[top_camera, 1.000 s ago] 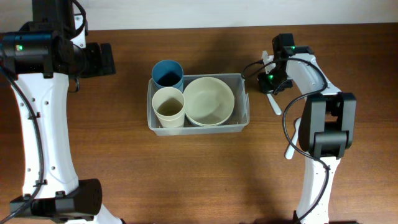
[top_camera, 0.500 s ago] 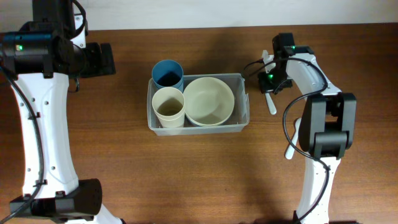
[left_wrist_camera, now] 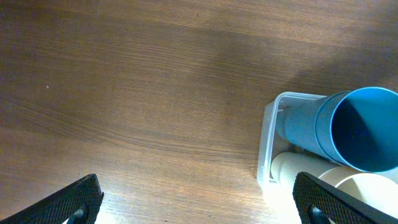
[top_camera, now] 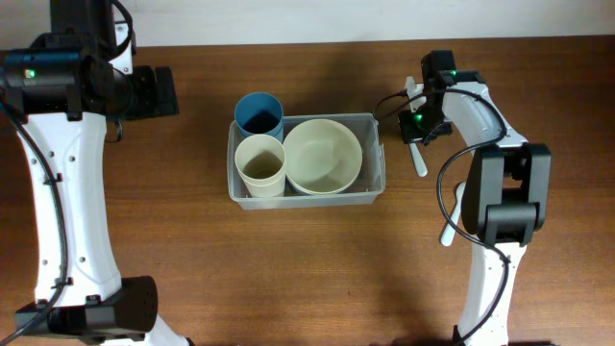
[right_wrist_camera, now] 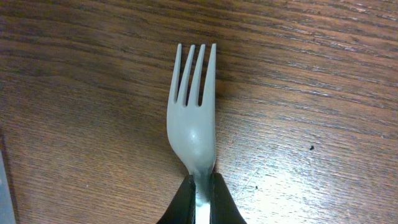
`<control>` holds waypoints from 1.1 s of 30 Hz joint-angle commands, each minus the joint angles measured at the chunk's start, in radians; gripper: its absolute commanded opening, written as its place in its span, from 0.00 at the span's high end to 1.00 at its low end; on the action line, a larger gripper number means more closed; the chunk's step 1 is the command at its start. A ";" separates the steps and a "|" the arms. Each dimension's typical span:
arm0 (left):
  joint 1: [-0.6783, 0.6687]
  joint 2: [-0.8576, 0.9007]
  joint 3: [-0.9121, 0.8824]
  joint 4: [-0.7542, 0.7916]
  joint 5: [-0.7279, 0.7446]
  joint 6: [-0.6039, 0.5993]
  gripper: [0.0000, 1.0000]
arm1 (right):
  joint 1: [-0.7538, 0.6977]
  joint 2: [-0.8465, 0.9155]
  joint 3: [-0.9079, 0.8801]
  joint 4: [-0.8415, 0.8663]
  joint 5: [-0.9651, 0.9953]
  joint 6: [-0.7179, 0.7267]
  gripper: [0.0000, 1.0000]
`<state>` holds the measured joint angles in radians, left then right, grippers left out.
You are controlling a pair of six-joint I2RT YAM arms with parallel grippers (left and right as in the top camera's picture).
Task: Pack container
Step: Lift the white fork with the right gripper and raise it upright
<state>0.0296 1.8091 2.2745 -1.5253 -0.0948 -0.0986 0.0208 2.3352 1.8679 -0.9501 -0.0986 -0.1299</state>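
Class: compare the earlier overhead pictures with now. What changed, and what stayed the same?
The right gripper shut its jaws on the white plastic fork, whose handle end swung slightly towards the clear plastic rectangular container. The container, its blue cup, cream cup and cream bowl, and the open left gripper stayed put.

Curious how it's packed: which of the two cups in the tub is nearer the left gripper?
The blue cup, in the tub's far left corner. The cream cup beside it stands farther from the left gripper.

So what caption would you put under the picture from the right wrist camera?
The right tool pinches a pale plastic fork by its neck, wooden table beneath.
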 commanded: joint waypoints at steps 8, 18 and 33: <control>0.004 -0.002 -0.001 0.000 -0.010 -0.006 0.00 | -0.002 0.027 0.011 -0.042 0.006 0.008 0.96; 0.004 -0.002 -0.001 0.000 -0.010 -0.006 0.00 | -0.003 0.027 0.122 -0.137 0.006 0.008 0.96; 0.004 -0.002 -0.001 0.000 -0.010 -0.006 0.00 | -0.002 0.027 0.126 -0.058 0.006 0.008 0.43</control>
<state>0.0296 1.8091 2.2745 -1.5253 -0.0948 -0.0986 0.0208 2.3447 1.9732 -1.0229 -0.0971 -0.1291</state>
